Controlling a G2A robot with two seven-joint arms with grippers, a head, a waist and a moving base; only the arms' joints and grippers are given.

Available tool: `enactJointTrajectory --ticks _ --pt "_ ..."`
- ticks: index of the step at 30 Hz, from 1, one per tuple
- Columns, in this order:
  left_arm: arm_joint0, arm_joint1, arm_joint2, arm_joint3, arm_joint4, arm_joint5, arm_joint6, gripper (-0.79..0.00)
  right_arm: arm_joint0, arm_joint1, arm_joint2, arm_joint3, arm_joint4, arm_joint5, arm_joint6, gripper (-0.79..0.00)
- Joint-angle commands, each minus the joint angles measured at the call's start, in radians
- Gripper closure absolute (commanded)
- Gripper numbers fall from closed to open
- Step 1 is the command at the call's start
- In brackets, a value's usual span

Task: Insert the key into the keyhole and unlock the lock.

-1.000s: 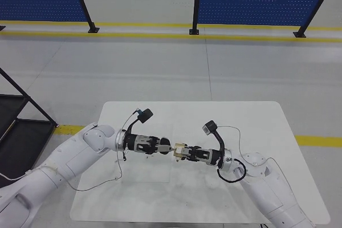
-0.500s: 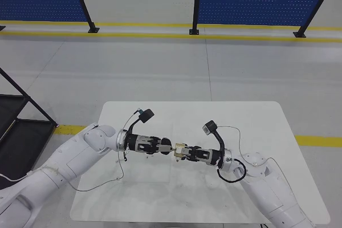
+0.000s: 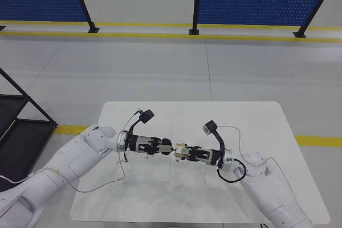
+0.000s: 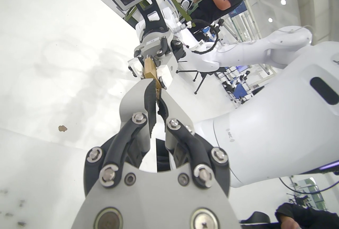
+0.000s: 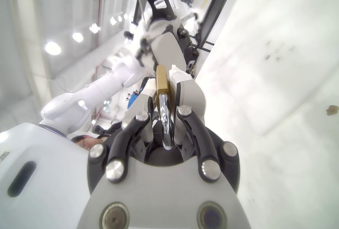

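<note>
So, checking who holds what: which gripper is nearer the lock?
Right. The right gripper is shut on the lock, gripping its brass body. The left gripper, pinching the key, sits just beyond its far end.

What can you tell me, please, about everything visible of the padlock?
The padlock has a flat, brass-looking body and a shiny silver shackle. The right hand is shut on its body and holds it above the white table, with the shackle towards that wrist. Its free end points at the left hand, whose key reaches it; whether the key is inserted cannot be seen.
</note>
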Motion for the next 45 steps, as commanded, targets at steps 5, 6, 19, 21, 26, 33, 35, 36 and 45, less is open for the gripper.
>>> enactJointTrajectory --ticks 5,6,19,21,26,33,35,36,45 --pt "0.005 -0.004 -0.006 0.002 -0.044 0.033 -0.033 0.0 0.0 0.0 0.0 0.0 0.0 0.0 0.0 0.0" --pt "0.004 -0.005 -0.008 0.003 -0.041 0.036 -0.036 0.0 0.0 0.0 0.0 0.0 0.0 0.0 0.0 0.0" --pt "0.014 -0.01 -0.05 0.002 0.144 -0.049 0.05 0.0 0.0 0.0 0.0 0.0 0.0 0.0 0.0 0.0" --pt "0.021 -0.011 -0.059 -0.005 0.168 -0.062 0.064 0.0 0.0 0.0 0.0 0.0 0.0 0.0 0.0 0.0" --pt "0.043 -0.011 -0.082 -0.023 0.228 -0.076 0.101 0.0 0.0 0.0 0.0 0.0 0.0 0.0 0.0 0.0" --pt "0.066 -0.01 -0.098 -0.041 0.24 -0.078 0.112 0.0 0.0 0.0 0.0 0.0 0.0 0.0 0.0 0.0" --pt "0.069 -0.011 -0.104 -0.043 0.242 -0.079 0.112 0.0 0.0 0.0 0.0 0.0 0.0 0.0 0.0 0.0" --pt "0.07 -0.011 -0.106 -0.044 0.245 -0.079 0.112 0.0 0.0 0.0 0.0 0.0 0.0 0.0 0.0 0.0" --pt "0.085 -0.012 -0.128 -0.052 0.264 -0.083 0.125 0.0 0.0 0.0 0.0 0.0 0.0 0.0 0.0 0.0"
